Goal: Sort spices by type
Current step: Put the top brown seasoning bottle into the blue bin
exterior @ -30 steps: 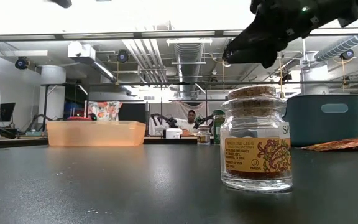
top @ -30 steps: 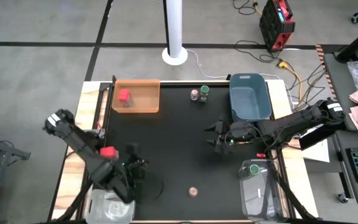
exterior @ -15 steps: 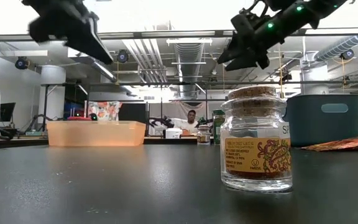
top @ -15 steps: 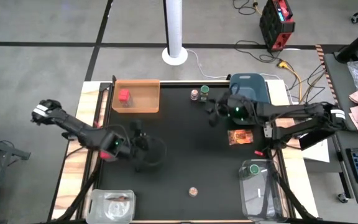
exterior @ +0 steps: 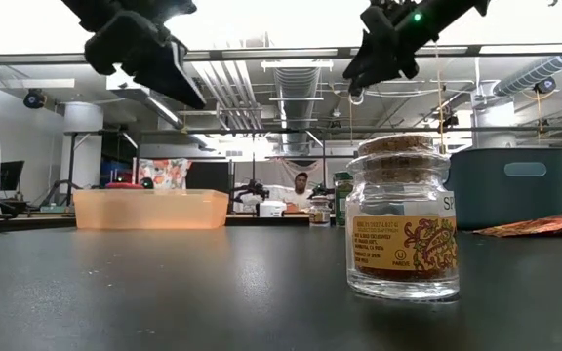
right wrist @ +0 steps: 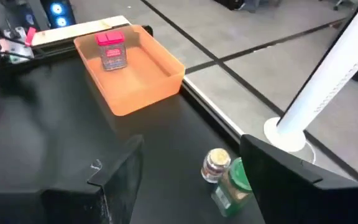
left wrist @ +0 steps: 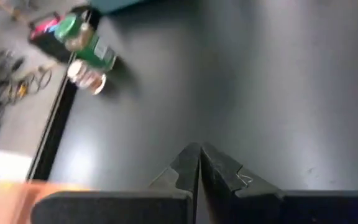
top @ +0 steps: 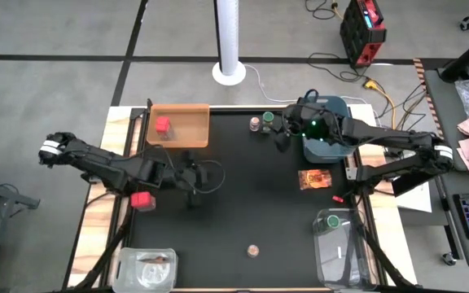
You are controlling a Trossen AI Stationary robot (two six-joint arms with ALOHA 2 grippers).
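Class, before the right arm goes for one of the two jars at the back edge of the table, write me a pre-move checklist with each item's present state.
1. Right gripper open, nothing between its fingers: ok.
2. Right gripper near the targets: ok; it hovers just beside the green-capped jar and the tan-capped jar.
3. Jars upright: ok; in the right wrist view both stand upright close together.
4. Room to grip one jar alone: cannot tell; whether they touch is unclear.
5. Left gripper out of the way: ok; shut, over the table's left half, away from the jars.
6. Orange tray holds one red box, with free space: ok.
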